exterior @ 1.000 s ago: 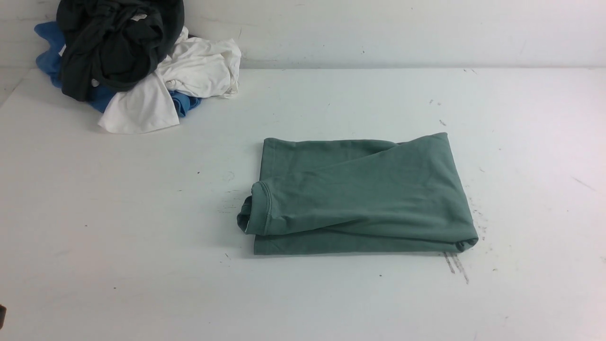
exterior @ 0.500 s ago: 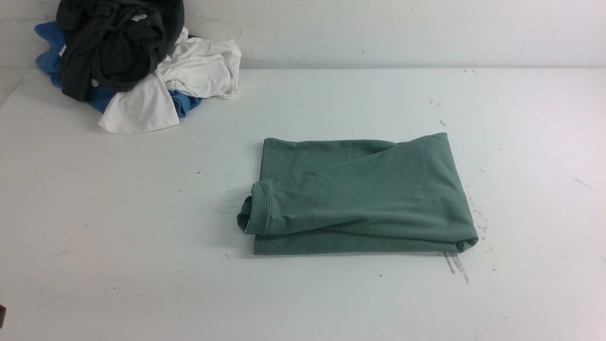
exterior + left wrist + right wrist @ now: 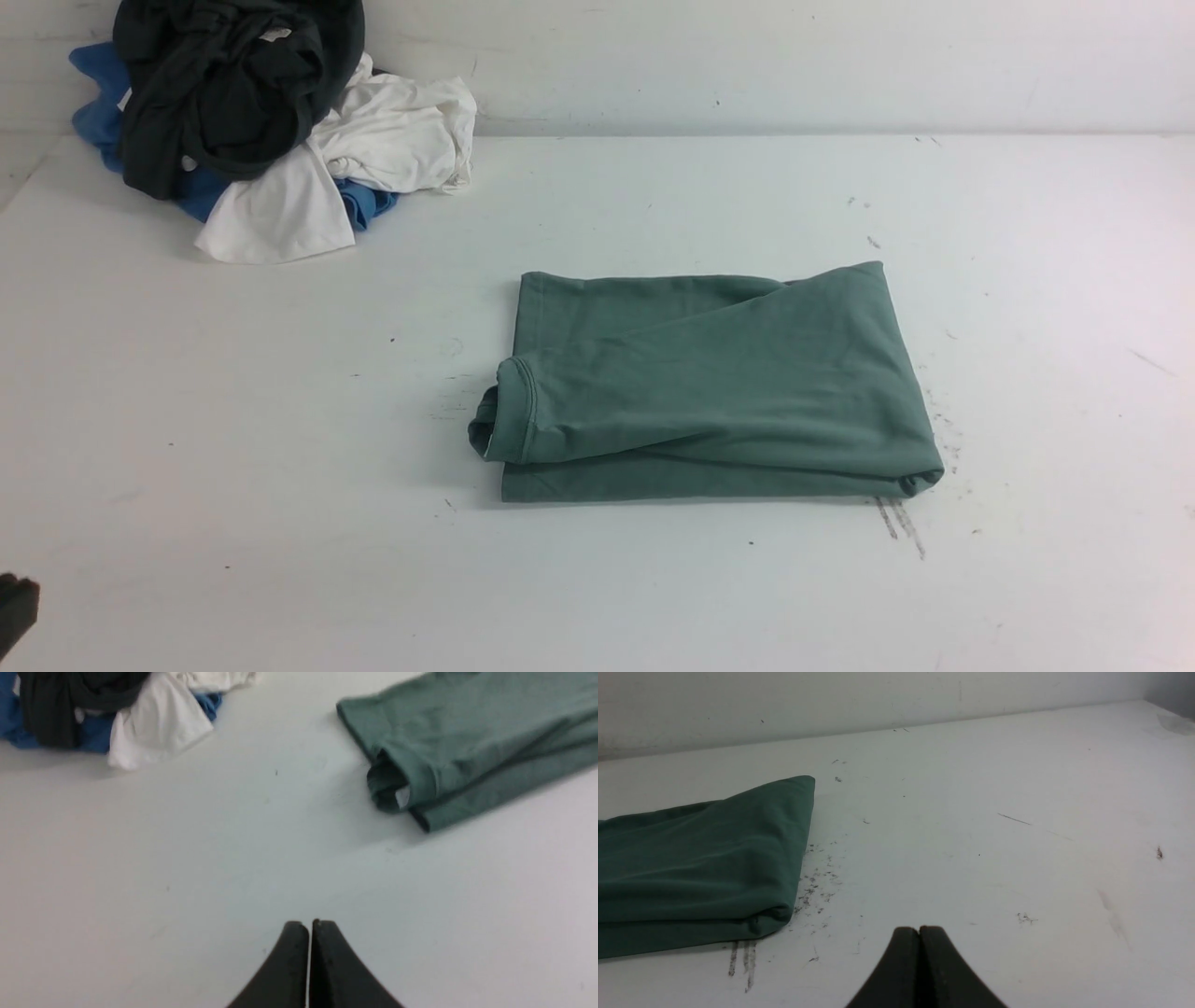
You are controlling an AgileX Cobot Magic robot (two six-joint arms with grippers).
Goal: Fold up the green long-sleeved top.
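Scuffed white table (image 3: 653, 597) against a white wall (image 3: 840, 56) bears the folded green long-sleeved top (image 3: 719, 392); both end effectors closed, empty.

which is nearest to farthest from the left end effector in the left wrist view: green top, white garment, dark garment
From the left end effector, shut over bare table:
1. The green long-sleeved top, folded, off to its right; the collar is the closest part.
2. The white garment, at the near edge of the clothes pile.
3. The dark garment, on top of the pile, behind the white one.
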